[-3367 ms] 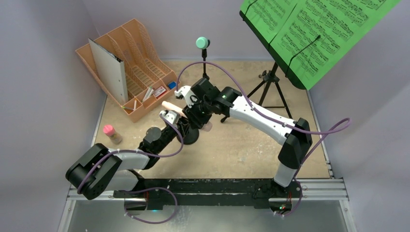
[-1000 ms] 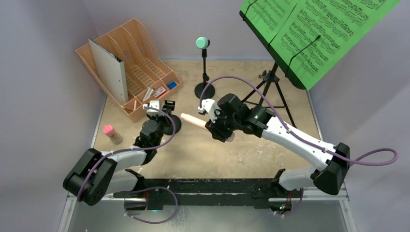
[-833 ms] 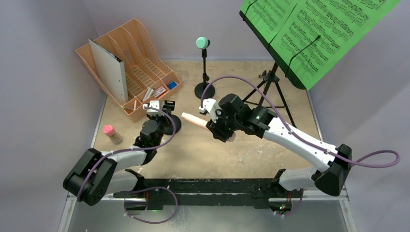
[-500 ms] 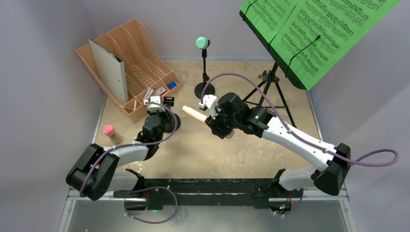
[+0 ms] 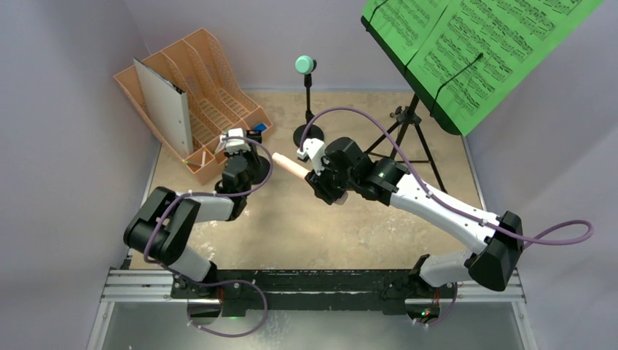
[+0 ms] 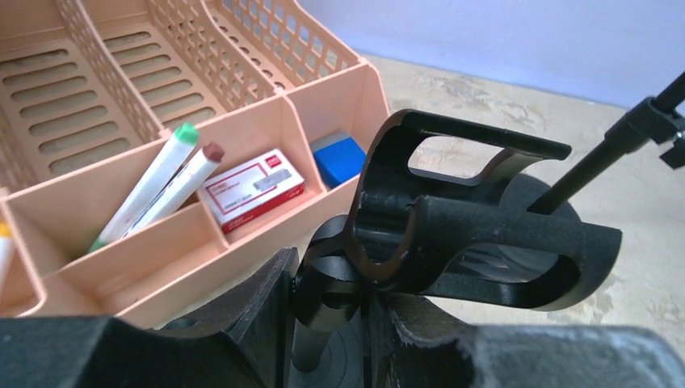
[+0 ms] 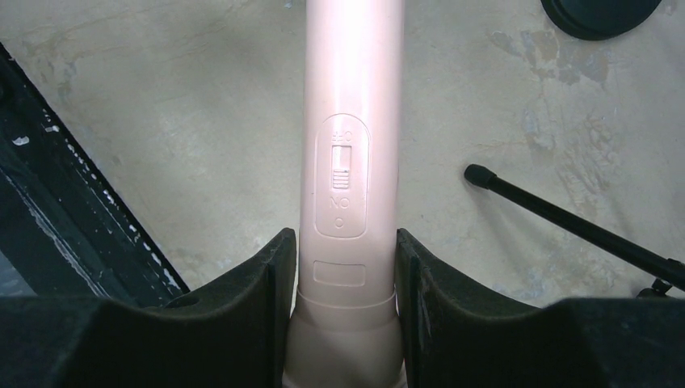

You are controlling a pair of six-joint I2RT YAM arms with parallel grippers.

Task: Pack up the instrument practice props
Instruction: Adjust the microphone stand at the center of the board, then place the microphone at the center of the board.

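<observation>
I am holding the pale pink plastic toy microphone (image 7: pixel 351 121) clenched between the right fingers (image 7: pixel 258 307), gripping it low on the handle where the body is widening. That is leaving the slim shaft free ahead of the fingers and the switch panel facing the wrist camera. Its long axis is running straight out from the fingers, roughly level above the sandy surface (image 7: pixel 186 121), and its handle end is pointing away from me and to the left, towards the other arm. The head is sitting behind the fingers, so I cannot see it. The left fingers (image 6: pixel 242 315) are closing on the stem of a short black round-based clip pole (image 6: pixel 452 234), which I judge is there to steady it. The pole is standing upright between them, with its empty U-shaped cradle just above the fingertips, mouth opening sideways. I cannot tell whether its base is resting on the surface. The orange slotted file rack (image 6: pixel 331 97) is lying just beyond and left of those fingers, so I am watching the clearance there. The microphone tip and the cradle are near each other but not touching. The teal-headed microphone (image 5: pixel 305 64) is standing on its own pole beyond the right fingers.
</observation>
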